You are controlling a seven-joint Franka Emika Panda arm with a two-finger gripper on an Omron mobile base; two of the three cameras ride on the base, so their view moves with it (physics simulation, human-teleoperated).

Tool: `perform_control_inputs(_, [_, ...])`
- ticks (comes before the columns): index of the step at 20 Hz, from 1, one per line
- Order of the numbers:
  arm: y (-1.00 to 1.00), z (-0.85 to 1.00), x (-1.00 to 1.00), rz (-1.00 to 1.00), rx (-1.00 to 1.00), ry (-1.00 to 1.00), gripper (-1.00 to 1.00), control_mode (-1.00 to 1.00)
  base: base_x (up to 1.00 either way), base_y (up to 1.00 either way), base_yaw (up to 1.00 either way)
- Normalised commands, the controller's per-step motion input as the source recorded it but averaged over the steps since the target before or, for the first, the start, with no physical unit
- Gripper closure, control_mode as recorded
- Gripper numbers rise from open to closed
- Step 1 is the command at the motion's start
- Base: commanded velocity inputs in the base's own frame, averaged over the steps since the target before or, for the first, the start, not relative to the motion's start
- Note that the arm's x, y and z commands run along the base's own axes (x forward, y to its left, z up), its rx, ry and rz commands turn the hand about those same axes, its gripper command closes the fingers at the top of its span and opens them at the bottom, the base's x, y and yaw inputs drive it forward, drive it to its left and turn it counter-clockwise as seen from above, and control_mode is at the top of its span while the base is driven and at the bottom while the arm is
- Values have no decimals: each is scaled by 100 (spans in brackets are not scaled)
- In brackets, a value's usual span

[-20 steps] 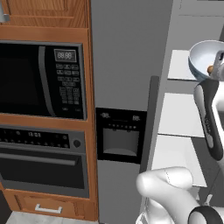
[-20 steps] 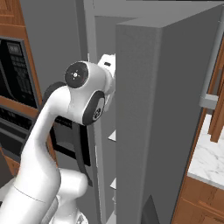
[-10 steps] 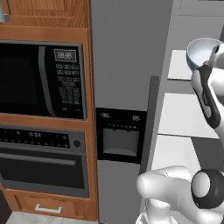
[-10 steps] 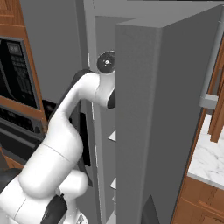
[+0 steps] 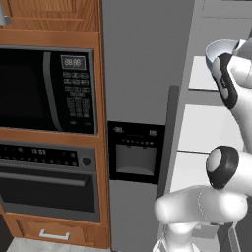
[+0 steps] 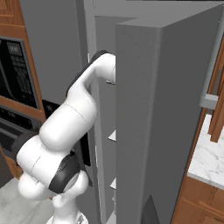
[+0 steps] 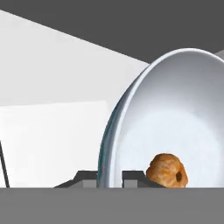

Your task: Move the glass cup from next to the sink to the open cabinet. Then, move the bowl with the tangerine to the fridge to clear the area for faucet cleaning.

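Reaching into the fridge [image 5: 142, 64], the arm is seen in the left base view with the bowl [image 5: 219, 50] carried at its far end, over a white shelf [image 5: 204, 78] just below and beyond it.

In the right base view the forearm is seen passing behind the open door [image 6: 153, 131] into the compartment; the hand is hidden by that door.

In the hand view the gripper [image 7: 109, 177] is seen pinching the bowl's rim, one fingertip on each side of the thin wall. The bowl [image 7: 175, 118] is held right of the fingers, and the tangerine [image 7: 167, 170] rests inside, low and just right of them. The shelf [image 7: 52, 140] lies to the left.

A one-sided rim grip is judged risky: the bowl could pivot or slip, the tangerine could roll out, or the rim could be knocked against a shelf edge.
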Motion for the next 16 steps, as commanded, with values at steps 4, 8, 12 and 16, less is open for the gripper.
perform_control_inputs(4, [-23,-24,34,0,0,13,100,-100,0,0,0])
perform_control_inputs(8, [-28,-36,4,0,0,12,100,-100,0,0,0])
perform_control_inputs(12, [-18,-30,0,0,3,10,100,-100,0,0,0])
perform_control_inputs(16, [0,0,0,0,0,0,100,-100,0,0,0])
